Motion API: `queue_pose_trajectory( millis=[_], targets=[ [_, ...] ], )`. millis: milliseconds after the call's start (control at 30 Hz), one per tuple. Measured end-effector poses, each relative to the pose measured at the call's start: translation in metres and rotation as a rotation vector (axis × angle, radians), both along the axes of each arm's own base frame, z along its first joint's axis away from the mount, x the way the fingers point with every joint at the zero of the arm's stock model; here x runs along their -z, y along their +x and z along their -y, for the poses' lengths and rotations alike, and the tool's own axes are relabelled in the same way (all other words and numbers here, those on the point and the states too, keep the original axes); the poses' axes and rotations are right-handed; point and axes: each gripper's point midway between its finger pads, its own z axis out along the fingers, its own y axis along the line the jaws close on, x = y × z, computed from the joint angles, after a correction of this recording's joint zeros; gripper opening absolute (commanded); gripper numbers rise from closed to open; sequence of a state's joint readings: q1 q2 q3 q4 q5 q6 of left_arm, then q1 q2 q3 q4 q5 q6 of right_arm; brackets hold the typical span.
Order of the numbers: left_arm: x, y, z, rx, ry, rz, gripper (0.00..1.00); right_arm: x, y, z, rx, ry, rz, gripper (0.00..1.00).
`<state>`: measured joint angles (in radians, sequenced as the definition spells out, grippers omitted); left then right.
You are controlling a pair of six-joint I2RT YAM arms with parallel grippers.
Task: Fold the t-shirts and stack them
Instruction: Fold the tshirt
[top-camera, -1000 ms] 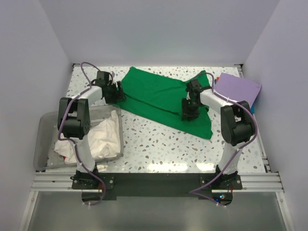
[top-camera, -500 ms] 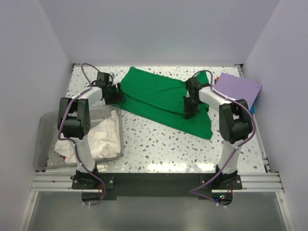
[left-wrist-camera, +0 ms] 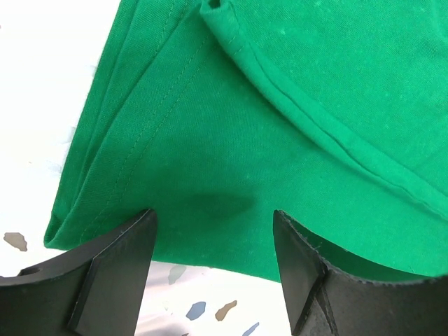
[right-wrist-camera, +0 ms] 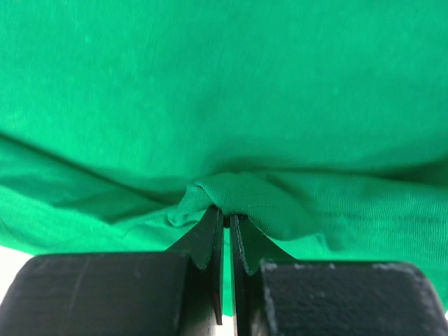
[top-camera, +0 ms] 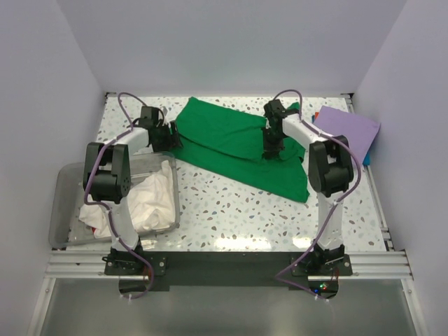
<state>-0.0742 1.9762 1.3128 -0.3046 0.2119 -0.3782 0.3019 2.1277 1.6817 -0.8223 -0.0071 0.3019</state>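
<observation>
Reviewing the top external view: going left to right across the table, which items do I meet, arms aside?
clear plastic bin holding white t-shirts → green t-shirt → lavender t-shirt

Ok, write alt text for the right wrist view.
The right gripper is shut on a small pinched-up fold of the green t-shirt. The cloth fills nearly the whole frame above the two black fingers.
</observation>
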Motion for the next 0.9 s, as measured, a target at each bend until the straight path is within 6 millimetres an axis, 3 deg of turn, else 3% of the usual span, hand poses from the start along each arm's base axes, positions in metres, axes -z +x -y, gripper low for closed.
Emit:
queue_pose_trajectory(
  millis=[467,667,900],
  targets=[
    [0.000,-0.005,-0.001,0.001,0.006,-0.002,0.73,-0.003,0.030,-0.006,-0.007,-0.009,0.036,0.11],
    [0.000,-0.006,-0.002,0.000,0.008,-0.004,0.73,0.002,0.033,-0.007,-0.009,-0.011,0.029,0.32],
    [0.000,-0.007,-0.002,0.001,0.009,-0.005,0.73,-0.011,0.046,-0.012,-0.011,0.005,0.070,0.52]
  ],
)
